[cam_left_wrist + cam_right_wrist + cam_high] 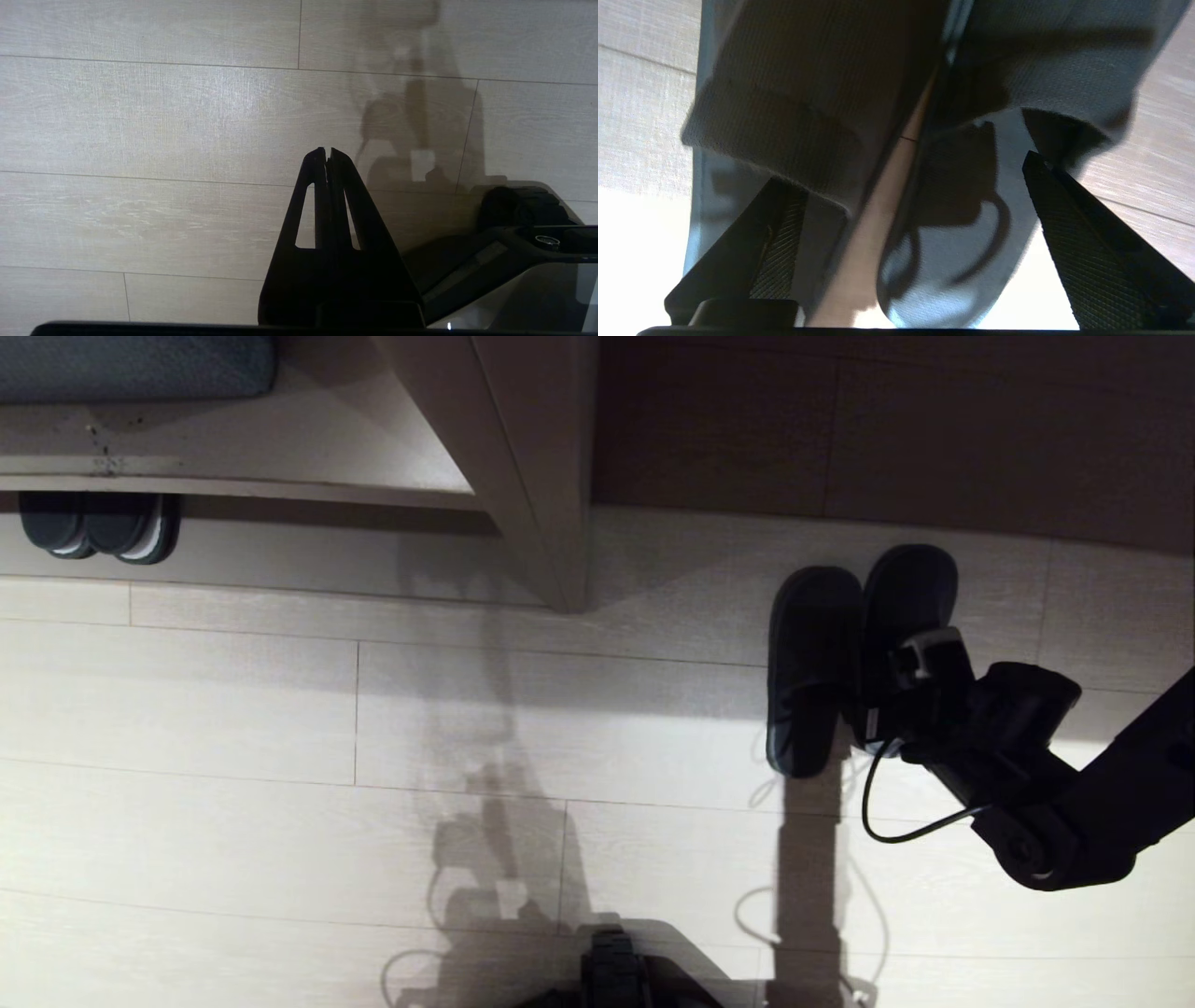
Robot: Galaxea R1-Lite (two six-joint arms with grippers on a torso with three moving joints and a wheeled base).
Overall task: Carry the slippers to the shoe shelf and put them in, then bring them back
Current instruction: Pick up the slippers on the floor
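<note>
The right gripper point(878, 695) sits right of centre in the head view, low over the heel ends of the slippers point(814, 667), its fingers point(1083, 242) spread wide with nothing clamped between them; in the right wrist view the two dark pads stand on either side of the pair, one outside each slipper, so the pair lies straight ahead of the jaws and partly between them. The slippers rest side by side on the pale floor point(280, 709), touching or nearly so, long axes running up and down the frame, toes towards the top, heels towards the gripper. From this I judge that the next move turns on that line-up: the jaws span only part of the pair's width, so closing now may not pinch both slippers together. The shelf point(523, 476) stands in the upper left, well apart from the slippers, with another dark pair point(98, 527) tucked beneath it at the far left. The left gripper point(328, 154) hangs over bare floor with its fingers pressed together, out of the head view; the right arm is plainly the nearer one.
</note>
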